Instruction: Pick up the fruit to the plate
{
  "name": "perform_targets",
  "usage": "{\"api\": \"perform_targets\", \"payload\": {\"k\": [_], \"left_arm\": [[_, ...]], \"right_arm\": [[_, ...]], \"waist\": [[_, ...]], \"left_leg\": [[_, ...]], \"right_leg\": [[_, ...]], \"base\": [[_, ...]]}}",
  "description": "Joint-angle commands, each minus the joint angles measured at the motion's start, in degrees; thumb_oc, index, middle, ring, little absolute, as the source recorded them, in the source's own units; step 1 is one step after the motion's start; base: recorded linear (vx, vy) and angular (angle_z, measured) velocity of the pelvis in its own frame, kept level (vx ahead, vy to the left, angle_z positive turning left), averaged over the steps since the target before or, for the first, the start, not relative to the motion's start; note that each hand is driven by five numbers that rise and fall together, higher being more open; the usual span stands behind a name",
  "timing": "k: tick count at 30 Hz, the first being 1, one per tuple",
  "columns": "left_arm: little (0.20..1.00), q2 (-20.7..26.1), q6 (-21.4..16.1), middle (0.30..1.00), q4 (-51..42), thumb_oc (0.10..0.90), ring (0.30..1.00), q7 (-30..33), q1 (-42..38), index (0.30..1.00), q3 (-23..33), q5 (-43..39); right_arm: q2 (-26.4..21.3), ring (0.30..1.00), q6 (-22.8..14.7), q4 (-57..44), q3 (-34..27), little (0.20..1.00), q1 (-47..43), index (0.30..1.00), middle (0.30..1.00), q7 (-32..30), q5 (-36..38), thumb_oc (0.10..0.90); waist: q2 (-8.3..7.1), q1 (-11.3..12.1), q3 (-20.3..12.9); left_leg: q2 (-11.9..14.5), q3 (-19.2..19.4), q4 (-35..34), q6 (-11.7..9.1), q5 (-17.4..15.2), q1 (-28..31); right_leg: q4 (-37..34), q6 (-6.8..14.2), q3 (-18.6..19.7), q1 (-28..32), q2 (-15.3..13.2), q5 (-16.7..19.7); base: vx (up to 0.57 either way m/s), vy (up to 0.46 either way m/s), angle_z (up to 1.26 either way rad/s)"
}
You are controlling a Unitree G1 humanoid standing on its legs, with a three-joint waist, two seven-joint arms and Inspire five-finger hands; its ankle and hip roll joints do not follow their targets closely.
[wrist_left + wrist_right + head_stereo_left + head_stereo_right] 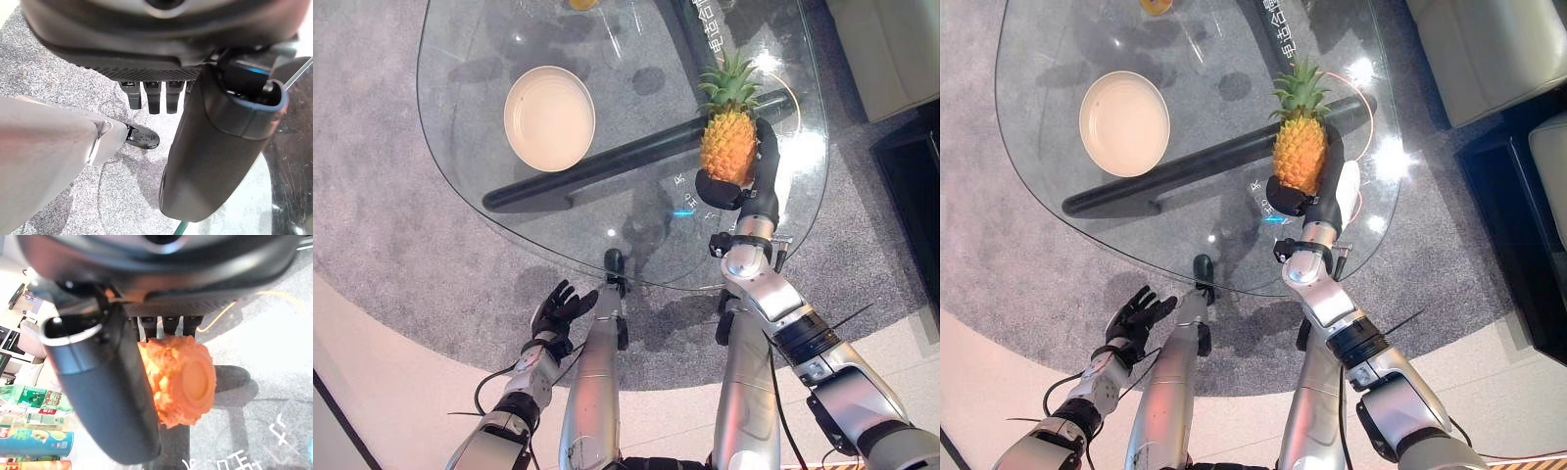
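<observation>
Pineapple's on the glass table, my open right hand around it!

My right hand (746, 181) is open, thumb and fingers either side of the pineapple (728, 145), crown toward twelve o'clock; my fingers hide its far side. The plate (549, 117) sits well apart at about ten o'clock on the glass table (460, 59). My left hand (558, 309) hangs with relaxed, spread fingers off the table's near edge, at seven o'clock.

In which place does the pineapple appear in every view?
Left eye view: pineapple right of centre, between the open right robot hand's thumb and fingers.
Right eye view: near centre.
Right wrist view: centre, base facing the camera.
Left wrist view: absent.
Shared landmark: plate, to its left in both eye views.
</observation>
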Motion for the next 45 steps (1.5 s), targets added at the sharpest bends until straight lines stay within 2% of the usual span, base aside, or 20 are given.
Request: {"api": "perform_targets", "payload": {"k": [1, 15, 23, 29, 36, 40, 45], "left_arm": [[0.9, 0.7, -1.4, 0.9, 2.1, 0.8, 0.9, 0.1, 0.3, 0.9, -2.1, 2.0], [0.9, 0.6, -1.5, 0.9, 1.6, 0.8, 0.9, 0.1, 0.1, 0.9, -2.8, 1.5], [0.9, 0.3, -3.8, 0.9, 0.1, 0.8, 0.9, 1.4, 0.2, 0.9, -2.1, -1.5], [0.9, 0.4, -8.7, 0.9, -2.9, 0.8, 0.9, 6.0, 0.2, 0.9, 1.9, -8.2], [0.9, 1.4, -15.2, 0.9, -8.1, 0.8, 0.9, 12.4, -2.3, 0.9, 9.1, -15.6], [0.9, 2.2, -17.6, 0.9, -10.1, 0.8, 0.9, 14.2, -4.5, 0.9, 11.3, -17.0], [0.9, 3.6, -18.7, 0.9, -12.4, 0.8, 0.9, 15.6, -7.0, 0.9, 12.4, -16.8]], "right_arm": [[-1.0, 0.3, 1.5, 2.3, 0.2, 0.2, -4.5, 0.3, 0.3, -1.0, 0.9, 0.1], [-1.6, 0.3, 2.0, 7.2, 0.5, 0.2, -7.2, 0.3, 0.3, -0.4, 1.9, 0.1], [-2.1, 0.3, 0.4, 6.3, 0.3, 0.2, -7.2, 0.3, 0.3, -0.2, -1.4, 0.1], [-3.0, 0.3, -1.0, 2.9, -0.3, 0.2, -6.1, 0.3, 0.3, -0.4, -6.6, 0.1], [-4.0, 0.3, -3.0, -1.6, -1.4, 0.2, -5.3, 0.3, 0.3, -3.4, -16.7, 0.1], [-4.6, 0.3, -3.8, -2.8, -1.6, 0.2, -6.0, 0.3, 0.3, -4.7, -20.6, 0.1], [-5.8, 0.3, -5.0, -5.1, -1.7, 0.2, -6.3, 0.3, 0.3, -4.7, -24.4, 0.1]], "waist": [[2.05, 1.0, -0.7], [2.46, 1.5, -0.7], [2.31, 1.5, -0.7], [2.27, 1.3, -0.7], [1.98, 1.2, -0.7], [2.03, 1.0, -0.7], [2.02, 0.6, -0.7]], "left_leg": [[-2.4, 1.0, 4.9, 1.6, -4.7, -1.3], [-2.7, 0.9, 4.9, 1.6, -4.7, -1.1], [-2.7, 0.8, 4.7, 1.7, -4.8, -1.0], [-2.8, 0.6, 4.3, 1.6, -4.9, -0.5], [-3.1, 0.2, 4.0, 1.6, -5.1, -0.3], [-3.1, 0.2, 4.1, 1.5, -5.1, -0.5], [-3.1, 0.5, 4.1, 1.5, -5.1, -0.7]], "right_leg": [[-8.8, -1.1, -4.6, 0.6, 0.9, 6.8], [-8.7, -1.0, -4.8, 0.7, 0.8, 7.0], [-8.9, -0.9, -4.8, 0.7, 1.0, 6.9], [-8.8, -0.8, -4.6, 1.0, 1.1, 6.5], [-8.5, -0.6, -4.5, 1.1, 1.2, 5.9], [-8.3, -0.7, -4.3, 0.9, 1.3, 5.6], [-8.4, -0.7, -4.1, 0.8, 1.3, 5.5]], "base": [[0.0, 0.0, 0.0], [0.0, 0.0, 0.0], [0.0, 0.0, 0.0], [0.0, 0.0, 0.0], [0.0, 0.0, 0.0], [0.0, 0.0, 0.0], [0.0, 0.0, 0.0]]}}
